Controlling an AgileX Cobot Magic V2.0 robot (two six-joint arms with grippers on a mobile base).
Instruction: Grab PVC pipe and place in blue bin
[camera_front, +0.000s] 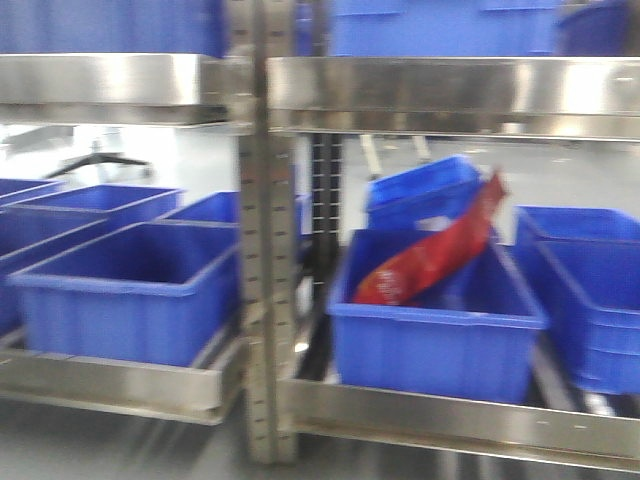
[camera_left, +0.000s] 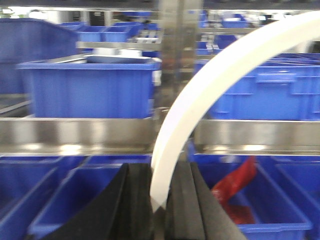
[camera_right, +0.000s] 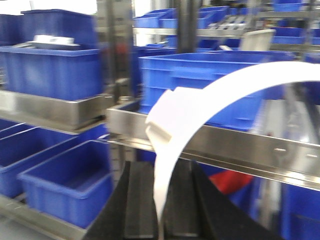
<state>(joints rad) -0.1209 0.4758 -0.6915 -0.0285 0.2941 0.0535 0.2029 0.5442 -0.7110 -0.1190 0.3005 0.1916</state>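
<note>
- Fingers first: left fingers (camera_left: 134, 210) are pinching one end of a bent white pipe (camera_left: 182, 120). Right fingers (camera_right: 137, 205) are pinching a pipe end too (camera_right: 240, 85), likely the other end of the same pipe.
- Steel rack (camera_front: 450, 95) fills the front view in tiers, and the frame is blurred.
- Blue bins sit on the lower shelf: an open bin (camera_front: 130, 290) at left and a second bin (camera_front: 430, 350) centre-right.
- The pipe arcs up and to the right from each pair of fingers. It is in the air in front of the rack and inside no bin, and the front view does not show it.
- A red bag (camera_front: 440, 255) leans in the second bin.
- Progress: the grab looks done. Left to do: reach a blue bin, lower the pipe in and let go. Cannot tell which bin is the target.
</note>
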